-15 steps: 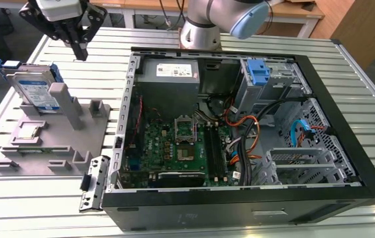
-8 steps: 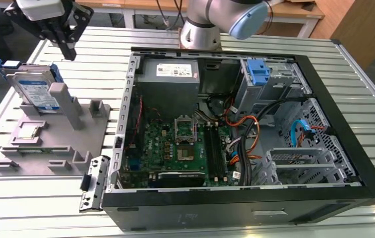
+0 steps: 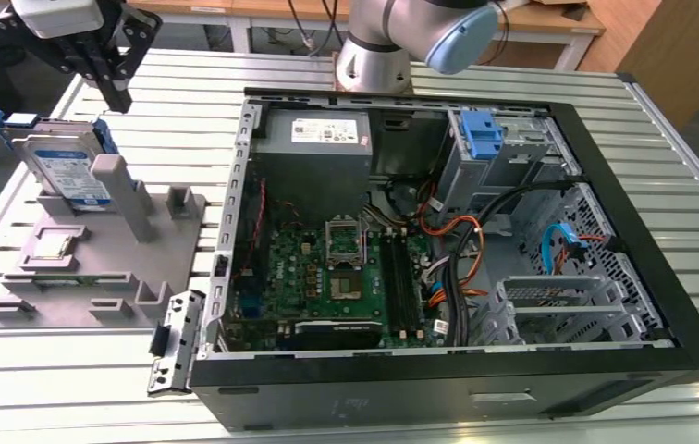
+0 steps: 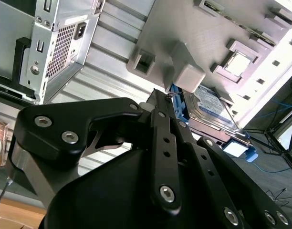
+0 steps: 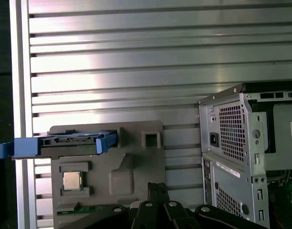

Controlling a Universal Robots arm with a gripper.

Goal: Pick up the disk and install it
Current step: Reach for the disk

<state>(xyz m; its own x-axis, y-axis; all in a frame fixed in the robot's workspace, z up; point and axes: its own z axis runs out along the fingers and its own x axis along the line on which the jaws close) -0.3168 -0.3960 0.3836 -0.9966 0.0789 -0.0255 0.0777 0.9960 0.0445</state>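
Disk (image 3: 69,174) on edge in grey fixture (image 3: 109,268), hand (image 3: 116,100) close by, apart

No print can be read out with any certainty. The disk (image 3: 42,153), standing on edge in the grey holder (image 3: 103,264), carries a white-and-blue label (image 3: 75,180) whose lines are too small to make out in the exterior view; in the second wrist view that label (image 4: 210,106) shows blue bands and what may be rows of fine print, none legible. The power supply (image 3: 315,134) inside the computer case (image 3: 362,393) bears a white sticker (image 3: 324,132) with dark marks, too small to read. In the first wrist view a narrow white strip sticker (image 5: 228,169) sits on the case's rear panel, its writing too small to tell
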